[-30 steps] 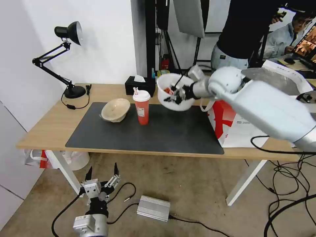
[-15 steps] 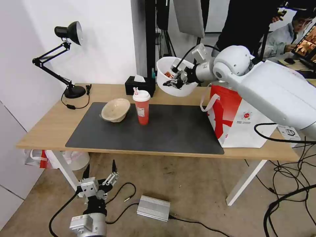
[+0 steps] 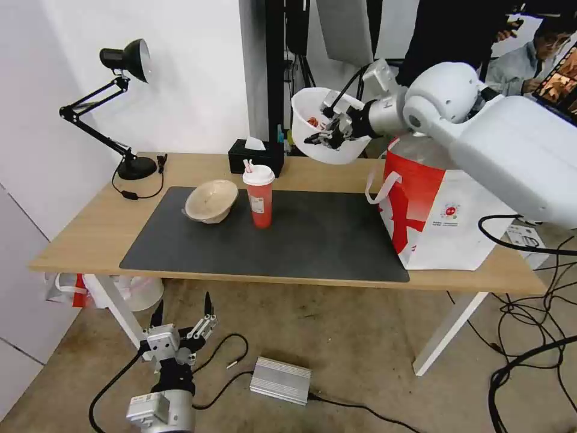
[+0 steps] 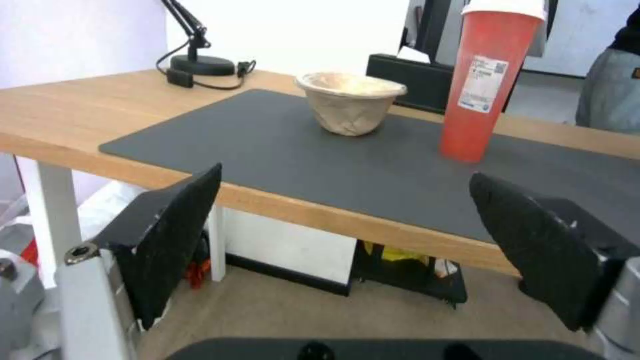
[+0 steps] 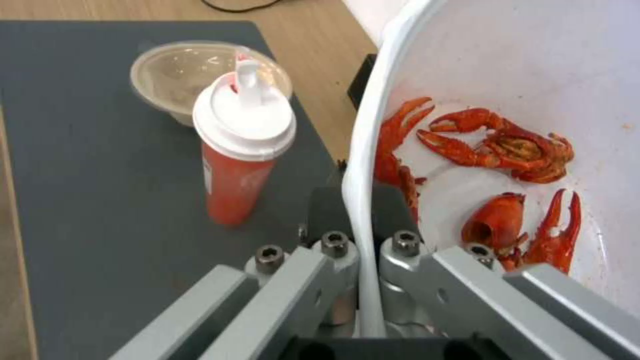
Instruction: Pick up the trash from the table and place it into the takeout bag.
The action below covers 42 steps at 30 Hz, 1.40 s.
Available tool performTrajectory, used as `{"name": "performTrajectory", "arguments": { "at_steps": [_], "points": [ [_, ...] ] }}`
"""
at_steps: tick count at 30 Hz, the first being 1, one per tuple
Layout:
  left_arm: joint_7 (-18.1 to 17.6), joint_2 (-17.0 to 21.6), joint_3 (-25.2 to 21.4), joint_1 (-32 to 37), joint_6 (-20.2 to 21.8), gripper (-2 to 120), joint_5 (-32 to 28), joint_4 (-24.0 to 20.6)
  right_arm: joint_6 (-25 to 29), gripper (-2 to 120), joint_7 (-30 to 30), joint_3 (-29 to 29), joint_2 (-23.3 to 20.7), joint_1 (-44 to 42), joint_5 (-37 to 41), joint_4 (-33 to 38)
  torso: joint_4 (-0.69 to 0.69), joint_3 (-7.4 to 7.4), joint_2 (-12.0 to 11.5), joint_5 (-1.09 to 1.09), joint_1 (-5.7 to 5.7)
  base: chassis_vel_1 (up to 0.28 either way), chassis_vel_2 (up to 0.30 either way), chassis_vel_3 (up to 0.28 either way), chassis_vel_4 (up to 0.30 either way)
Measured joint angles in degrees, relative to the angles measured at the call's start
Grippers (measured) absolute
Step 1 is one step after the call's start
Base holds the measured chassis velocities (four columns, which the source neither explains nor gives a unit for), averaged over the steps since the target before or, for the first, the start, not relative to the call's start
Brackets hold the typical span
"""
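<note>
1. Left gripper (image 3: 183,322) hangs nearest me, below the table's front edge and over the floor, idle. I read its fingers (image 4: 177,240) as spread wide with nothing between them; the left wrist view looks across the dark grey mat (image 4: 280,150) between them.

2. On the mat sits the beige paper bowl (image 3: 210,201), upright. From above it looks empty; I can make out no scraps in it. Just beside it, on the bag's side, stands the red drink cup (image 3: 259,197), upright, white lid and straw in place. What it holds I cannot tell.

3. At my right end of the table (image 3: 84,234) stands the takeout bag (image 3: 433,210), red and white, mouth up. My right arm crosses above its opening, so I cannot see inside.

4. Farthest, and in the air: the white plastic bowl (image 3: 327,135), held well above the tabletop, beyond the mat and beside the bag's top. My right gripper (image 3: 332,129) is clamped on its rim, one finger inside and one outside. Red crayfish shells (image 5: 507,150) lie loose in the bottom.

5. My judgement: step in hand is carrying the first of three pieces toward the bag. Next calls for bringing the bowl over the opening, keeping it level so the shells stay in, then lowering before letting go.
</note>
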Motion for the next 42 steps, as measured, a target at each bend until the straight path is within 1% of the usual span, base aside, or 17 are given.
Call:
{"name": "performTrajectory", "arguments": {
  "at_steps": [9, 27, 42],
  "points": [
    [0.00, 0.02, 0.26, 0.09, 0.00, 100, 0.42, -0.06, -0.03, 0, 0.01, 1.17, -4.02, 0.88, 1.75, 1.18, 0.00, 0.00, 0.00, 0.00, 0.00, 0.000, 0.000, 0.000, 0.000],
    [0.11, 0.07, 0.73, 0.59, -0.16, 100, 1.18, 0.27, -0.10, 0, -0.01, 1.74, -8.19, 3.57, 3.88, 1.33, 0.00, 0.00, 0.00, 0.00, 0.00, 0.000, 0.000, 0.000, 0.000],
    [0.26, 0.11, 1.04, 0.57, -0.18, 100, 1.15, 0.87, -0.47, 0, -0.18, 4.92, -12.73, 0.82, 4.56, 2.28, 0.00, 0.00, 0.00, 0.00, 0.00, 0.000, 0.000, 0.000, 0.000]
  ]
}}
